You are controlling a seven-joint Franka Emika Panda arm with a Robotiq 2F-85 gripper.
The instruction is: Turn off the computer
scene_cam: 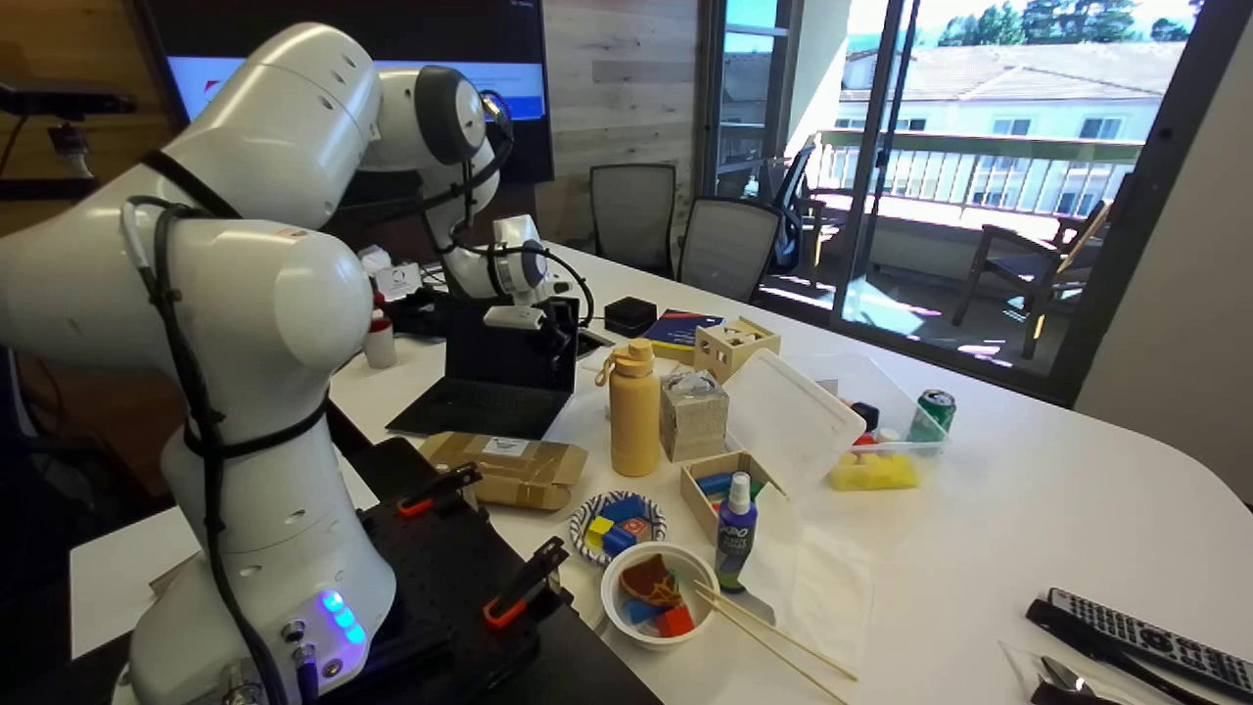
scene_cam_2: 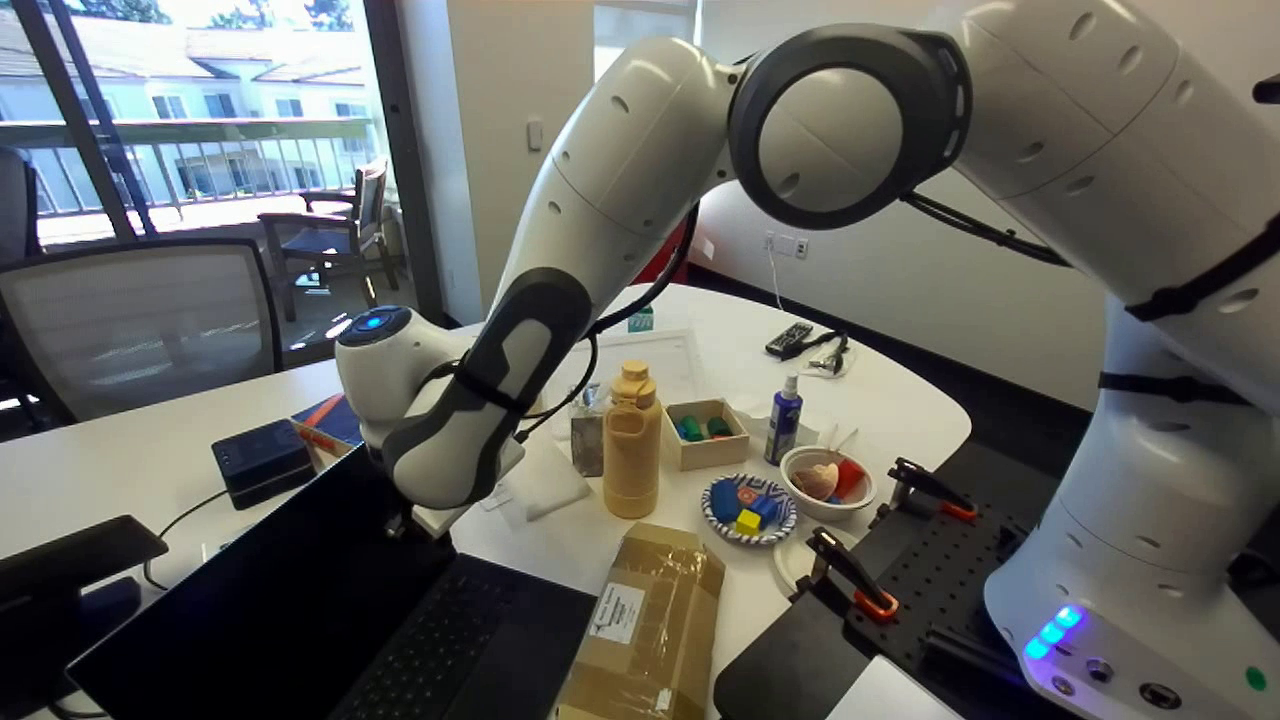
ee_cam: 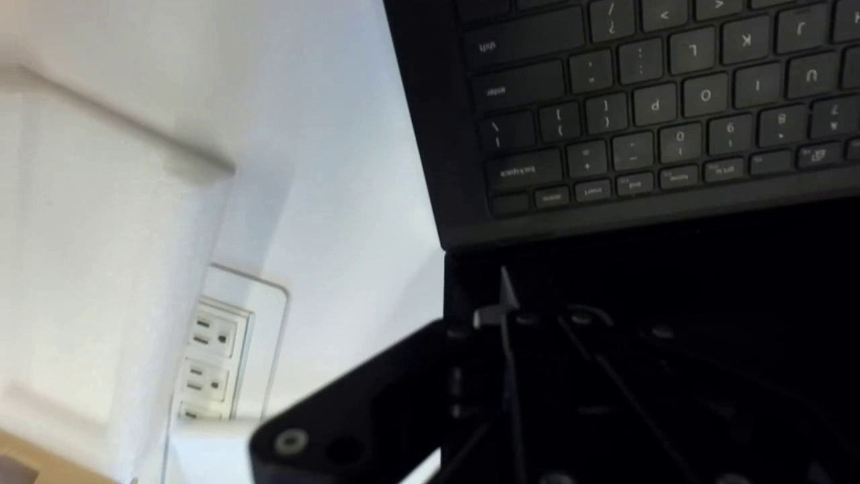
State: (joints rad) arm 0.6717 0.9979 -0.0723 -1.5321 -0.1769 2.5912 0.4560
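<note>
Laptop keyboard (ee_cam: 665,107) legible only in wrist view; hand (ee_cam: 547,320) closed, near black screen (scene_cam_2: 280,580); bottle (scene_cam: 634,421) in both exterior views.

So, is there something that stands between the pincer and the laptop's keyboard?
Nothing visible does. In the wrist view, the part of the keyboard in sight lies uncovered beyond the pincer. In both exterior views, the cardboard box lies beside the laptop, off its keyboard.
</note>
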